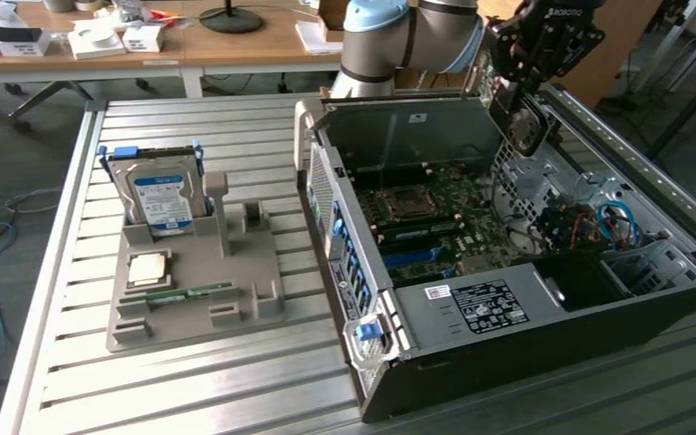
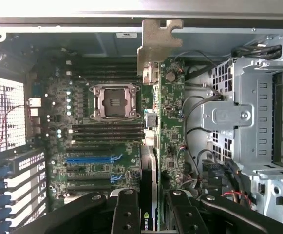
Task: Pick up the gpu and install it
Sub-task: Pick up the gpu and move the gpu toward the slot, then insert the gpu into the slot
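While jaws clamp gpu [image 2: 150, 165] by one end, long axis points down toward open case [image 1: 411, 127], bracket [image 2: 158, 41] farthest from jaws

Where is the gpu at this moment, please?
The gpu is held in the gripper, at the exterior view's upper right, hanging above the open computer case, over its motherboard.

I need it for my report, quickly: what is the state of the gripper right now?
Gripper: closed, fingers holding the gpu edge-on over the open computer case.
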Controlling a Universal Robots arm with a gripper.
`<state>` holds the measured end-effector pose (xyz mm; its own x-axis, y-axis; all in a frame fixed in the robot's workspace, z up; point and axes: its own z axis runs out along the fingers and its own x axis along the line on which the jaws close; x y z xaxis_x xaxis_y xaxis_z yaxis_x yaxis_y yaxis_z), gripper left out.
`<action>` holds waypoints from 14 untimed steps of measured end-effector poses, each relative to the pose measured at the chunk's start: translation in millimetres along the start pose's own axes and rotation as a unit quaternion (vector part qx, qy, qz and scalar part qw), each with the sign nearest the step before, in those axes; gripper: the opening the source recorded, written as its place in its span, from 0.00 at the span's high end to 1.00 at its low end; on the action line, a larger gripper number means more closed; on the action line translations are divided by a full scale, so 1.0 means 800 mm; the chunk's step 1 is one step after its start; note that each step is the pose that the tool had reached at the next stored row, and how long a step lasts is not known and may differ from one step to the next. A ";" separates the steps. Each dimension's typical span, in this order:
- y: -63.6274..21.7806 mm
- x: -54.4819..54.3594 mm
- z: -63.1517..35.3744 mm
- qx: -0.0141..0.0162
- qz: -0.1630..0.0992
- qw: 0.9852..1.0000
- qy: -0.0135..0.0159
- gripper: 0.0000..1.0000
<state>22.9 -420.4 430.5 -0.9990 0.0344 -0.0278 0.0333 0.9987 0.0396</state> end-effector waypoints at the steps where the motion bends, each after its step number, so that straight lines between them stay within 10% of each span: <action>1: 0.000 0.000 0.000 0.000 -0.001 1.000 0.000 0.73; 14: 0.000 -0.001 0.000 0.000 -0.005 1.000 0.000 0.73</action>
<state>23.7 -420.4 430.5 -0.9993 0.0236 -0.0277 0.0225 0.9990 0.0396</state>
